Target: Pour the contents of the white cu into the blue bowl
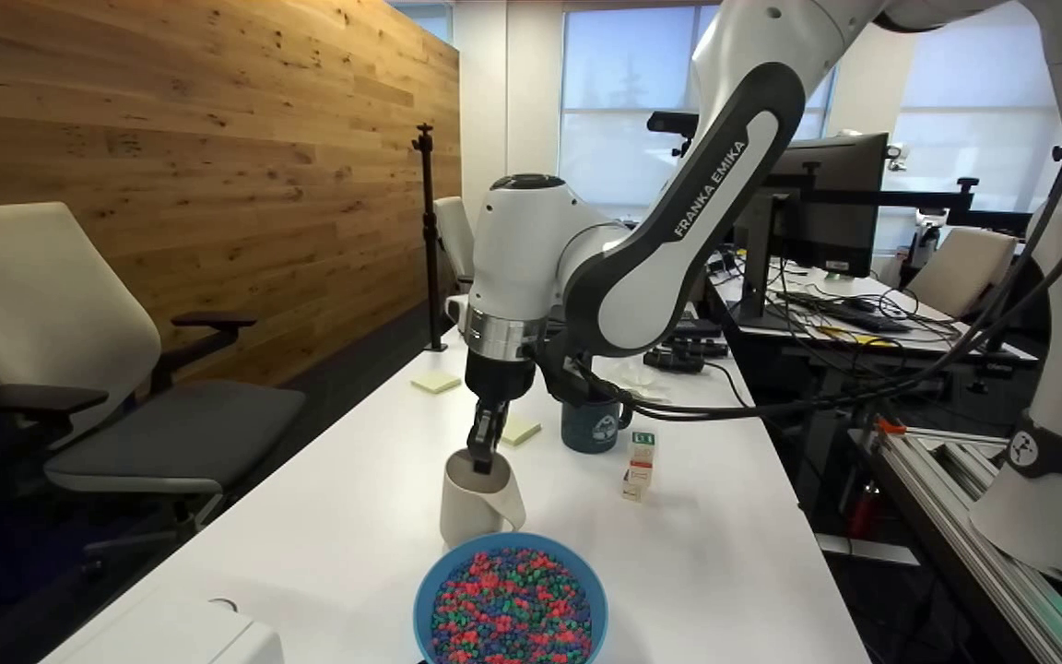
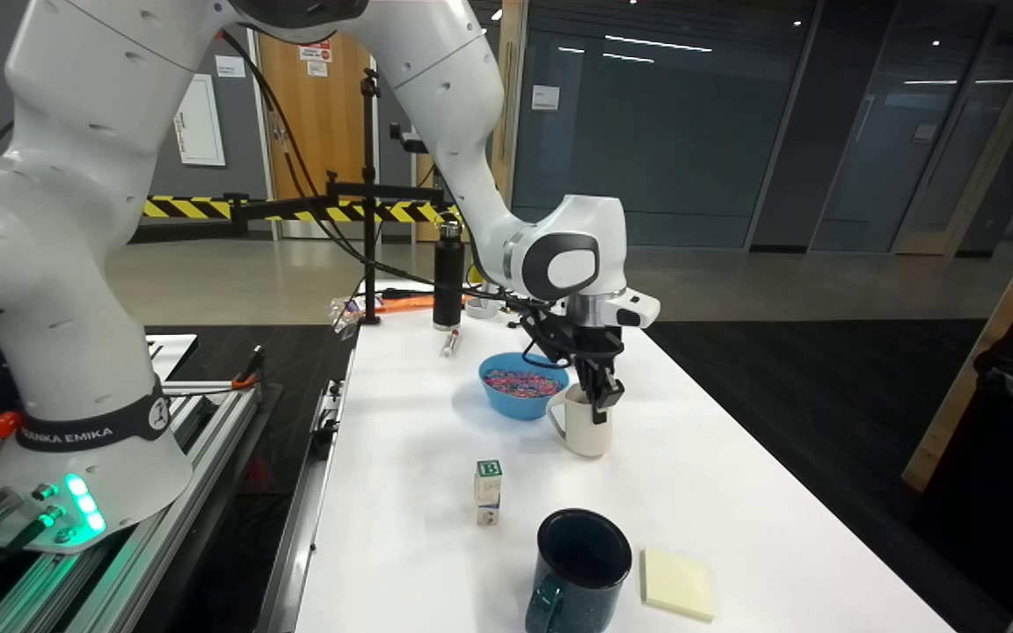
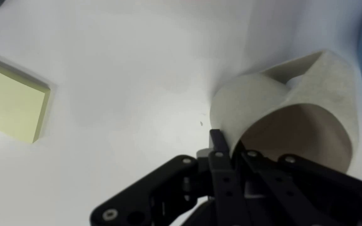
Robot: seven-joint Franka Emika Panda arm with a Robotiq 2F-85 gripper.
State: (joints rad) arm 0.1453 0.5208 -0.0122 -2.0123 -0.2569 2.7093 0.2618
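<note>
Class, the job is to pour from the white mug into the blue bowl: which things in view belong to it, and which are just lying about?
Part of the job:
white mug
gripper, shut on the mug's wall
blue bowl, holding multicoloured bits

Just lying about:
dark mug
small letter blocks
yellow note pads
black bottle

On table [image 2: 401, 545], in exterior view: bowl [image 2: 517, 408] left of cup [image 2: 584, 437], blocks [image 2: 487, 494] before both, notepad [image 2: 678, 585] right of mug [image 2: 593, 607].

Bent arm [image 1: 646, 286], tool [image 3: 228, 145] downward and clamped.
</note>
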